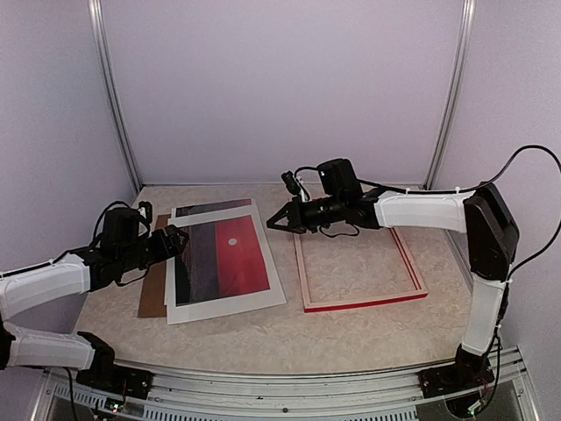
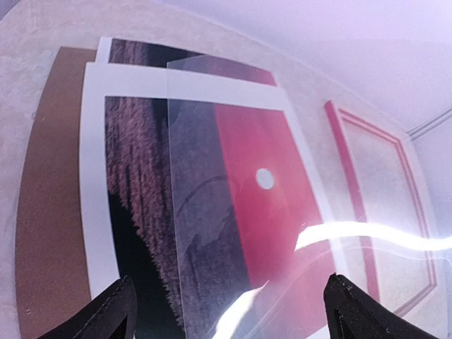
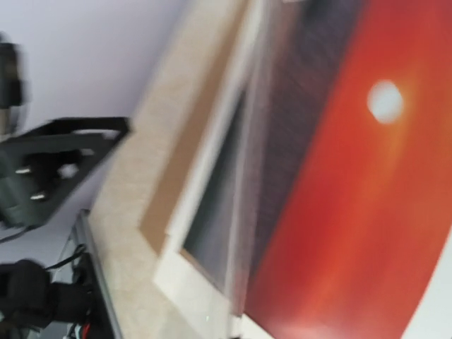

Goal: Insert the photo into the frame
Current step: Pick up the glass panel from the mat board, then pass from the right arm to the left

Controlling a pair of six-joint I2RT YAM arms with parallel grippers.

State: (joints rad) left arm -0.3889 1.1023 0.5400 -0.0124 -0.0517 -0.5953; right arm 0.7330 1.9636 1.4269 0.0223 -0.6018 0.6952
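Red/dark photo (image 2: 134, 162) edges hid under white mat (image 2: 95, 212); R wrist view blurred.

This is looking like a robotics lab test cell: plain pale walls (image 1: 280, 88) and aluminium posts (image 1: 117, 114) are enclosing a speckled worktop (image 1: 368, 329). A left arm (image 1: 44, 285) and a right arm (image 1: 421, 210) are standing bolted to a metal rail (image 1: 289, 392) at its near edge.
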